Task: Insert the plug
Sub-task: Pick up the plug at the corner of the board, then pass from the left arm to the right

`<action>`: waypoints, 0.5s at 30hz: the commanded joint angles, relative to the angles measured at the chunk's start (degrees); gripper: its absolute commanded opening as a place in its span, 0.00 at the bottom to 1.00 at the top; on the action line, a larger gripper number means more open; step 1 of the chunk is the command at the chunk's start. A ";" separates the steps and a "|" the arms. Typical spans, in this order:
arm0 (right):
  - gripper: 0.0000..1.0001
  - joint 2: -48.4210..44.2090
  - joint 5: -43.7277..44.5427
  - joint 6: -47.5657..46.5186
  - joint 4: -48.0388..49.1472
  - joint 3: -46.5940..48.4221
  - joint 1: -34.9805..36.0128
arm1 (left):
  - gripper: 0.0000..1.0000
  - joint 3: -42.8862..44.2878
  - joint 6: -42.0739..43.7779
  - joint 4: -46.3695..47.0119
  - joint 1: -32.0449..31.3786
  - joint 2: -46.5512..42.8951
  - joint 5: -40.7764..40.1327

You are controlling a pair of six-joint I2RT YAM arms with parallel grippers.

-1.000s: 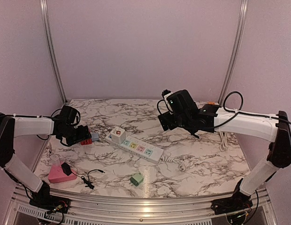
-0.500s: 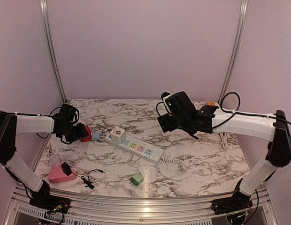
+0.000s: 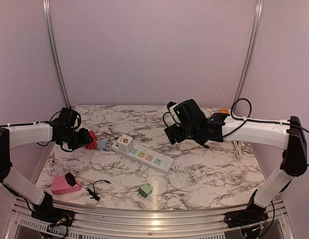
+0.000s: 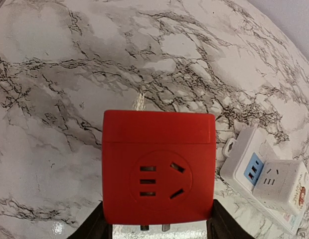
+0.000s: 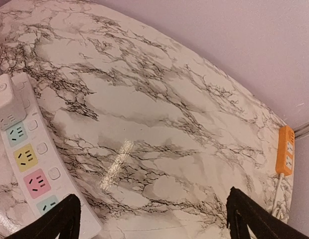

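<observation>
Two metal stubs under the red plug (image 4: 158,169) are all I can see of its prongs; the left wrist view cuts off the rest. My left hand (image 3: 80,138) is clamped on the cube's sides, only dark fingertips showing, and holds it left of the power strip (image 3: 147,157). The plug is bright red and round-edged, with a five-slot socket facing the camera. Beyond the strip's right end, my right hand (image 5: 154,221) hangs above the tabletop (image 3: 214,164), spread wide, gripping nothing.
</observation>
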 commanded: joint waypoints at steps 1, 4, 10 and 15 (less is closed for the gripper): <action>0.96 -0.32 -7.53 -1.98 2.41 1.50 -0.06 | 0.05 2.00 2.39 -0.71 0.34 -6.25 2.68; 0.97 -1.61 -14.44 -4.02 5.31 0.46 -0.09 | 0.04 2.96 4.20 -0.69 0.29 -9.16 5.00; 0.99 -4.63 -31.09 -8.03 11.11 -0.95 -0.07 | 0.03 4.40 7.33 1.22 0.11 -13.27 12.52; 0.98 -4.83 -34.99 -8.53 12.27 -0.51 -0.12 | 0.03 4.09 7.28 5.46 -0.94 -14.97 17.84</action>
